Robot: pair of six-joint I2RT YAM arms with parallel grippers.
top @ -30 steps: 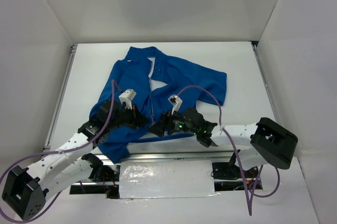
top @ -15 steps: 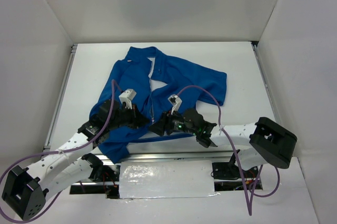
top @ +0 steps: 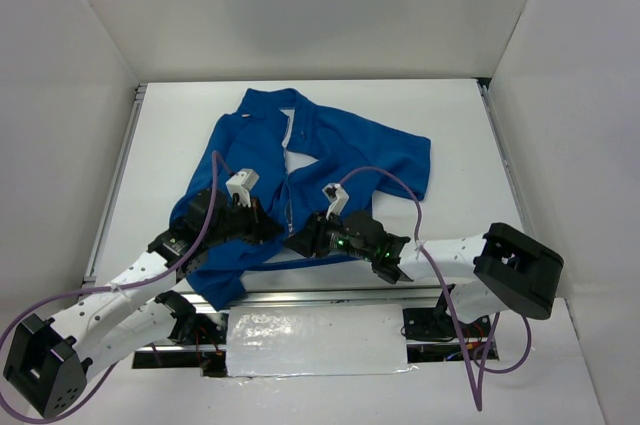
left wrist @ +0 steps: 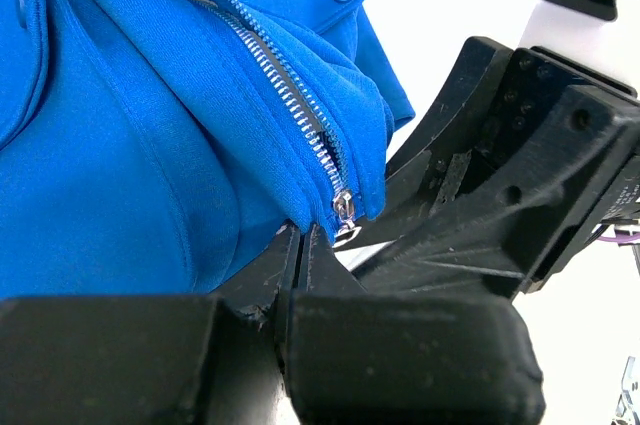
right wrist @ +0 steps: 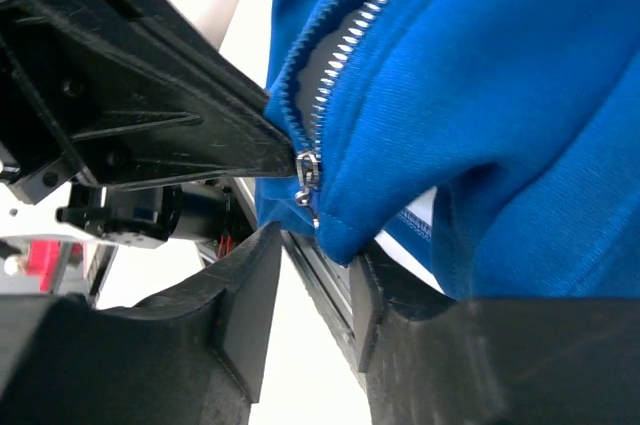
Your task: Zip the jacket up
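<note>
The royal-blue jacket (top: 330,150) lies on the white table, collar far, hem near the arms. Its light zipper (top: 288,195) is joined only at the bottom and open towards the collar. My left gripper (top: 272,233) is shut on the jacket's hem (left wrist: 250,215), just left of the silver zipper slider (left wrist: 343,208). My right gripper (top: 298,242) is open at the hem from the right. In the right wrist view the slider (right wrist: 307,167) and its hanging pull sit just above the gap between my fingers (right wrist: 250,285). A hem corner (right wrist: 350,235) droops against the right finger.
A metal rail (top: 330,295) runs along the table's near edge below the hem. White walls (top: 70,75) enclose the table at left, back and right. A foil-covered patch (top: 315,343) lies between the arm bases.
My right gripper has partly closed at the hem. The left gripper and the jacket have not visibly moved.
</note>
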